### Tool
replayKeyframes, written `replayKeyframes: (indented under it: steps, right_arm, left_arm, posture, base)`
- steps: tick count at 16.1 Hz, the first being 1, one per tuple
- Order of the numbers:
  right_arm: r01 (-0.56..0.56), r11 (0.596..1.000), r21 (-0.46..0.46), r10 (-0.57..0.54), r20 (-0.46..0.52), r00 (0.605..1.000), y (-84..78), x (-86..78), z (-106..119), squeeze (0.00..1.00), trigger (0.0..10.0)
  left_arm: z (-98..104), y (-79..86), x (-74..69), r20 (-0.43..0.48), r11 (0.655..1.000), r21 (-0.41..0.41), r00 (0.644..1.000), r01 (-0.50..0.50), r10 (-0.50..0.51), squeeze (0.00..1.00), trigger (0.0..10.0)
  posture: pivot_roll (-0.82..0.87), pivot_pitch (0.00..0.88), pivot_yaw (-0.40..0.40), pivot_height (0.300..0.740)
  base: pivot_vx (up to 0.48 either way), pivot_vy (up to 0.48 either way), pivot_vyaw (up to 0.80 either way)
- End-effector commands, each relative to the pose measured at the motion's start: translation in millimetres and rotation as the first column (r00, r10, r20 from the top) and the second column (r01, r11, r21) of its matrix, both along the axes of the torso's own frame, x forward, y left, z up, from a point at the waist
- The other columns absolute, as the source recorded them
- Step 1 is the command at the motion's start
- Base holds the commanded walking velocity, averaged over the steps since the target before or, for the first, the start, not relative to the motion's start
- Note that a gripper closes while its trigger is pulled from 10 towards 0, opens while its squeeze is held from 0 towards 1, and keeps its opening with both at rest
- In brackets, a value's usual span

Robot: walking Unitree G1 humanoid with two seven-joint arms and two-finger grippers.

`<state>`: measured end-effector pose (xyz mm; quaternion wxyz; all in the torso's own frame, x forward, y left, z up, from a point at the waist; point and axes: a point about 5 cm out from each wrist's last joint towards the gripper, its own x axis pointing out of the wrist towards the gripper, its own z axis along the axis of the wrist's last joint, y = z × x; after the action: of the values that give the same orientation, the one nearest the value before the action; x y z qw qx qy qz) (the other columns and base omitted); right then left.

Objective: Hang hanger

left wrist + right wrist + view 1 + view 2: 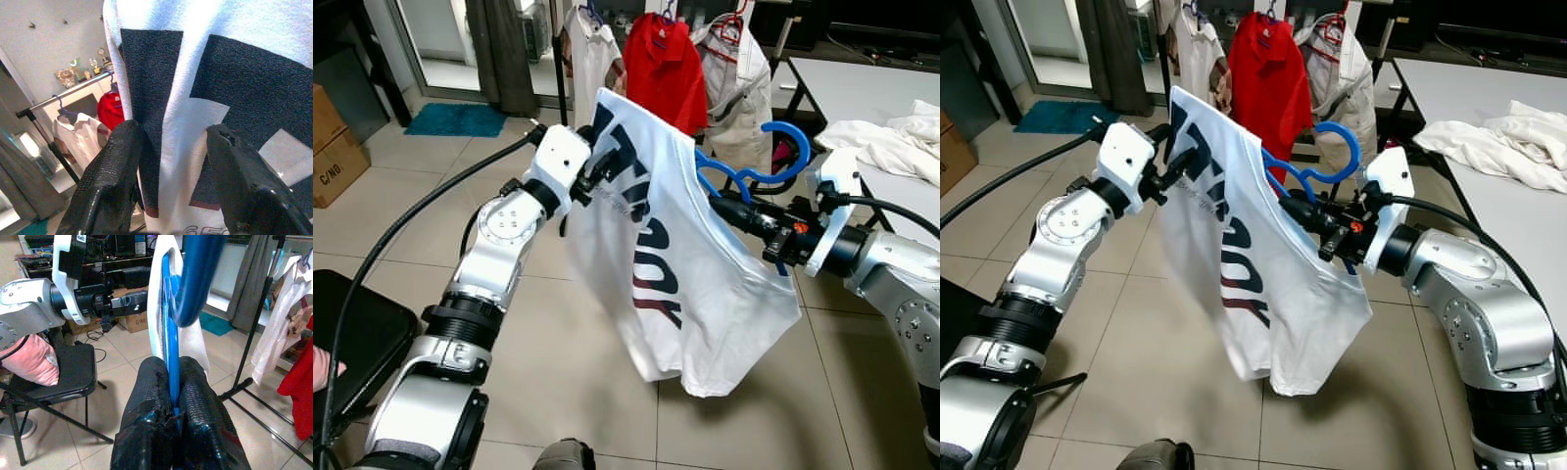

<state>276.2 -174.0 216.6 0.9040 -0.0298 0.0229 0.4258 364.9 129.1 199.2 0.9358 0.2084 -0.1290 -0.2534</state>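
The left arm rises from the lower left and bends at the elbow, its forearm slanting up and inward to chest height. The left gripper [599, 164] sits at the end of a white wrist housing, its two black fingers [112, 176] spread apart, with white cloth lying between and behind them. A black cable runs along this arm. The right arm comes in from the right side, its elbow low and its forearm level, reaching inward toward the other arm. The right gripper [1304, 213] points left, its black fingers [151, 406] pressed together on a thin blue bar. The two grippers are held near each other at about the same height.
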Motion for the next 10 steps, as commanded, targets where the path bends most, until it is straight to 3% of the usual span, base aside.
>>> replayKeyframes:
  steps: [1, 2, 3, 4, 5, 10]
  right_arm:
    - [-0.013, 1.000, -0.002, 0.013, 0.029, 1.000, -0.2, -0.4, 7.1, 0.00, 10.0]
    - [-0.014, 1.000, -0.003, 0.014, 0.029, 0.999, -0.2, -0.4, 7.1, 0.00, 10.0]
    - [-0.015, 1.000, -0.002, 0.015, 0.029, 0.999, -0.2, -0.7, 7.1, 0.00, 10.0]
    - [-0.015, 1.000, -0.002, 0.016, 0.029, 0.999, -0.3, -0.8, 7.1, 0.00, 10.0]
    - [-0.017, 1.000, -0.002, 0.017, 0.029, 0.999, -0.3, -1.2, 7.1, 0.00, 10.0]
    - [-0.020, 1.000, -0.001, 0.020, 0.031, 0.999, 0.4, -1.5, 7.2, 0.00, 10.0]
  left_arm:
    - [5.1, -4.1, 2.0, 0.020, 1.000, 0.001, 1.000, -0.003, 0.003, 0.00, 10.0]
    - [5.4, -3.6, 2.5, 0.021, 1.000, -0.003, 1.000, -0.009, 0.009, 0.00, 9.6]
    - [5.7, -1.6, 4.3, 0.023, 1.000, -0.006, 0.999, -0.025, 0.025, 0.00, 1.3]
    - [5.6, -1.1, 4.8, 0.024, 1.000, -0.007, 0.999, -0.028, 0.028, 0.00, 1.3]
    - [5.6, -0.4, 5.5, 0.021, 0.999, -0.011, 0.999, -0.030, 0.030, 0.00, 0.0]
    - [5.7, -2.3, 7.7, 0.012, 1.000, -0.015, 1.000, -0.005, 0.005, 0.00, 0.0]
  posture:
    - [0.03, 0.000, 0.012, 0.740]
    - [0.03, 0.000, 0.012, 0.740]
    - [0.03, 0.000, 0.013, 0.740]
    - [0.03, 0.000, 0.013, 0.740]
    - [0.03, 0.000, 0.015, 0.740]
    - [0.03, 0.000, 0.018, 0.740]
  base:
    - [0.000, 0.000, 0.00]
    - [0.000, 0.000, 0.00]
    - [0.000, 0.000, 0.00]
    - [0.000, 0.000, 0.00]
    - [0.000, 0.000, 0.00]
    - [0.000, 0.000, 0.00]
